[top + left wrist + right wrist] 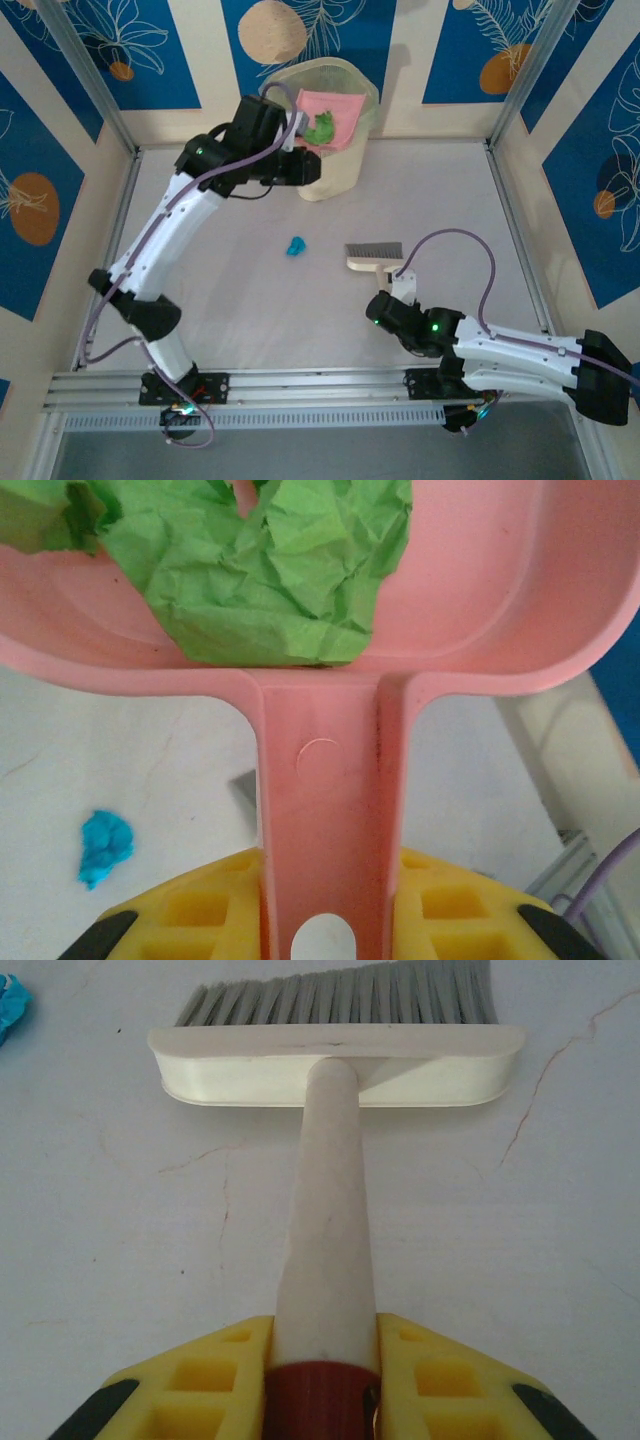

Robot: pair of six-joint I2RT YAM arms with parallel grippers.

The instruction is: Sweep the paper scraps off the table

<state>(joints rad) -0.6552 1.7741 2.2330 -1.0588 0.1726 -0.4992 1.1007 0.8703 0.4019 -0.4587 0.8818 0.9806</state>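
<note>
A pink dustpan (338,108) hangs tilted over a cream bin (335,178) at the back of the table (450,200). My left gripper (328,910) is shut on the dustpan's handle (325,780). A crumpled green paper scrap (270,580) lies in the pan. One cyan paper scrap (296,246) rests on the table's middle, also visible in the left wrist view (104,846). My right gripper (325,1380) is shut on the cream handle of a brush (335,1050). The brush's grey bristles (374,249) point away, to the right of the cyan scrap (8,1005).
Aluminium rails (520,230) edge the table on both sides and along the front. Patterned blue-and-cream walls (600,150) close it in. The left arm (170,230) stretches diagonally over the left half, and the right arm (510,350) lies low near the front right.
</note>
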